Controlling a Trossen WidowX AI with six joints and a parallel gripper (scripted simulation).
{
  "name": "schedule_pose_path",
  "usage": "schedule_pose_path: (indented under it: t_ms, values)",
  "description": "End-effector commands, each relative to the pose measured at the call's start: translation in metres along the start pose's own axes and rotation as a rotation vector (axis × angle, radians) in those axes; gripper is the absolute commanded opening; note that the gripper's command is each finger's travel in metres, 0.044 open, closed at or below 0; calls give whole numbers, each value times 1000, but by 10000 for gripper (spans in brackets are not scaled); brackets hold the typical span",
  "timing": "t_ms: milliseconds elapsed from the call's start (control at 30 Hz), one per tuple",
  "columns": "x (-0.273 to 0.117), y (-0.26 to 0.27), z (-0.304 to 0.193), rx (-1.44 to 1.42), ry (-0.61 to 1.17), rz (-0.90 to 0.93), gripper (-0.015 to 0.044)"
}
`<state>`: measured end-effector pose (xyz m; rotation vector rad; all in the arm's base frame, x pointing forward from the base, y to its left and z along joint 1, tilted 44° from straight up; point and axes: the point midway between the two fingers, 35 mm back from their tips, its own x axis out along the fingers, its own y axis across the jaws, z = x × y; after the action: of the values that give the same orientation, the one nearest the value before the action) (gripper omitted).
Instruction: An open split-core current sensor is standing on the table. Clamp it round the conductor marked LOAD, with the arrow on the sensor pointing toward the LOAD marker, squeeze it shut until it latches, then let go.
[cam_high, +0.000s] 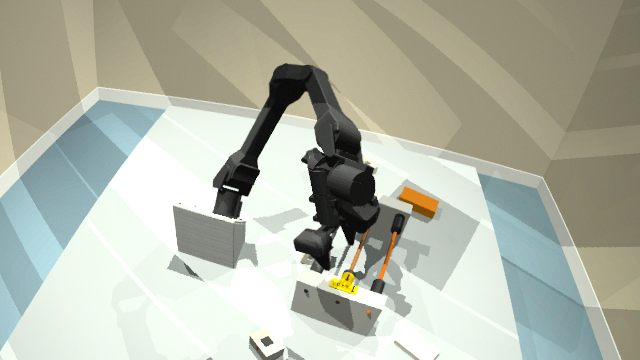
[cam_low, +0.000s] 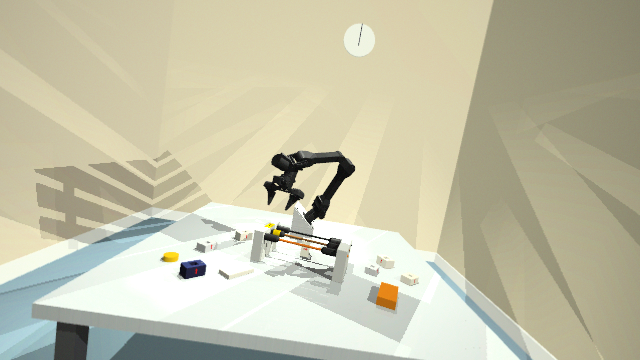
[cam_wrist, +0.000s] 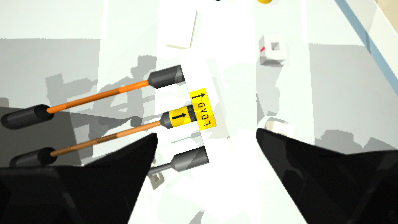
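My gripper (cam_high: 340, 254) (cam_low: 279, 206) (cam_wrist: 207, 134) is open and empty, above the LOAD end of the rack. The LOAD conductor is the middle, copper-coloured rod (cam_high: 358, 252) (cam_wrist: 115, 135); in the wrist view it runs left of the fingertips' midpoint. The yellow LOAD marker (cam_high: 343, 286) (cam_low: 270, 225) (cam_wrist: 202, 109) has an arrow pointing right in the wrist view. A small pale part (cam_wrist: 157, 180) shows beside the left finger, partly hidden. Several small pale blocks with red marks stand about; I cannot tell which is the open sensor.
The rack's end posts (cam_low: 257, 245) stand upright. An orange rod (cam_high: 388, 257) (cam_wrist: 100, 97) and a dark rod (cam_wrist: 161, 168) flank the LOAD conductor. An orange block (cam_high: 419, 201) (cam_low: 387, 296), dark blue block (cam_low: 193, 269), pale slab (cam_low: 236, 272) and yellow disc (cam_low: 171, 257) lie around the rack.
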<state>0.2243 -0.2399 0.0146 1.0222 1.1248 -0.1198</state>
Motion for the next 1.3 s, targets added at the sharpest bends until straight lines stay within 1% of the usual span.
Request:
schedule_pose_path:
  t_ms: [0,267,333,400,433,567,667,933,1267]
  values:
    - [1,-1,-1,6,6,8,440]
    - [1,-1,-1,6,6,8,440]
    - [3,10,-7,-21,15,17,387]
    - [9,38,-27,-94,39,41,335]
    - [13,52,-39,-134,53,55,325]
    - [25,98,-94,-292,109,115,325]
    - [32,118,-129,-382,142,153,325]
    - [34,119,-132,-388,144,156,325]
    - [50,120,-133,-388,144,153,325]
